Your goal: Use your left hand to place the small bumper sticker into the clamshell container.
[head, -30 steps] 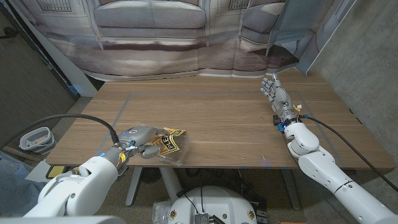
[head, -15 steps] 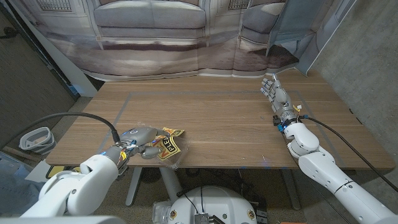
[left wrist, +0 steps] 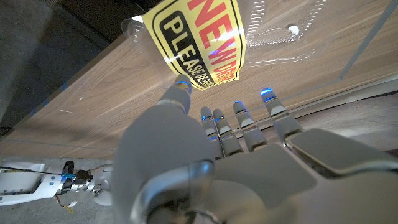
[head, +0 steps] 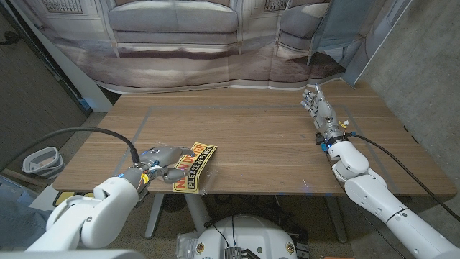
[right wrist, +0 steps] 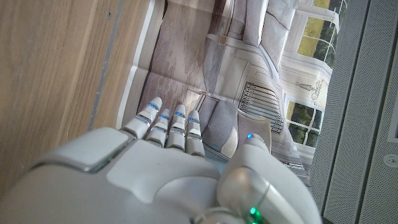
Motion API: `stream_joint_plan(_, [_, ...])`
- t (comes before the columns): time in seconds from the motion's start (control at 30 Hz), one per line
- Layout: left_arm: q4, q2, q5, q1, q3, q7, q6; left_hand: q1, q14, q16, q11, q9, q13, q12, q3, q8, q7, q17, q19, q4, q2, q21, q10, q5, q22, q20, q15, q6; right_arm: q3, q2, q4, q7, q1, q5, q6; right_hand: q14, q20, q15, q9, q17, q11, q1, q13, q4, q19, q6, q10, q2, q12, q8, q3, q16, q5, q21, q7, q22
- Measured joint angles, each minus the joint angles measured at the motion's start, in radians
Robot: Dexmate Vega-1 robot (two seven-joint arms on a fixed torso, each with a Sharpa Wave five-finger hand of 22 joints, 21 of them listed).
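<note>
One sticker (head: pixel 192 167) touching left hand (head: pixel 159 164)

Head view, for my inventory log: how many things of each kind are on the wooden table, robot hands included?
Yellow and black bumper sticker: 1
Clear plastic clamshell container: 1
Robot hands: 2, the left hand at the sticker and the right hand at the table's far right
Total: 4

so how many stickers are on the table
1: a yellow and black bumper sticker near the table's front-left edge, by the left hand, over a clear clamshell container. None other shows.
</note>
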Motion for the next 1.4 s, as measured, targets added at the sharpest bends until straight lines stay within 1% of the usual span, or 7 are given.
stream_joint_plan(0.13, [0.0,0.006,0.001,-0.005,0.002,-0.004,0.006,-0.004,-0.001,0.0,-0.004,0.0,0.0,0.0,0.0,0.0,0.004,0.0,-0.004,0.0,-0.004,0.0,-0.004,0.0,0.0,-0.004,-0.001,-0.003,0.0,0.002,0.003,0.001,0.002,0.0,0.001,0.0,0.0,0.0,0.0,0.0,0.0,0.005,0.0,0.0,0.0,0.0,0.0,0.005,0.0,0.0,0.0,0.0,0.0,0.0,0.0,0.0])
stream_joint_plan(0.17, [0.0,0.007,0.001,-0.007,0.002,-0.006,0.007,-0.004,-0.001,0.0,-0.005,0.0,0.0,0.0,0.0,0.0,0.003,0.0,-0.007,0.0,-0.004,0.0,-0.005,0.0,0.0,0.0,-0.001,-0.003,0.0,0.002,0.004,0.001,0.003,0.0,0.001,0.0,0.0,0.0,0.0,0.0,0.0,0.005,0.0,0.0,0.0,0.0,0.0,0.005,0.0,0.0,0.0,0.0,0.0,0.0,0.0,0.0])
stream_joint_plan(0.23, [0.0,0.009,0.0,-0.01,0.002,-0.007,0.01,-0.004,-0.001,0.0,-0.005,0.0,0.0,0.0,0.0,0.0,0.0,0.0,-0.009,0.0,-0.004,0.0,-0.005,0.0,0.0,0.002,-0.001,-0.007,0.0,0.003,0.005,0.001,0.003,0.0,0.002,0.0,0.0,0.0,0.0,0.0,0.0,0.005,0.0,0.0,0.0,0.0,0.0,0.005,0.0,0.0,0.0,0.0,-0.006,0.0,0.0,0.0])
stream_joint_plan(0.63, [0.0,0.015,-0.018,-0.016,-0.011,-0.003,0.004,-0.008,-0.001,0.004,-0.005,0.0,0.0,0.004,0.0,0.0,0.0,-0.005,-0.009,0.0,0.0,0.0,-0.005,0.0,0.0,0.002,-0.001,-0.007,0.0,0.005,0.006,-0.002,0.004,0.001,0.004,0.0,0.0,0.0,0.0,0.0,0.0,0.005,0.0,0.0,0.0,0.0,0.0,0.005,0.0,0.0,0.0,0.0,-0.006,0.0,0.0,0.0])
stream_joint_plan(1.4, [-0.018,-0.009,-0.022,-0.014,-0.033,0.008,-0.025,-0.012,0.002,0.012,-0.005,0.0,0.0,0.012,0.0,0.002,-0.004,-0.005,-0.009,0.0,0.004,0.005,-0.005,0.008,0.005,0.002,0.002,-0.003,0.009,0.003,0.0,-0.006,-0.01,0.007,0.006,0.0,0.0,0.0,0.0,0.0,0.0,0.005,0.0,0.0,0.0,0.0,0.0,0.005,0.0,0.0,0.0,0.0,-0.005,0.0,0.0,0.0])
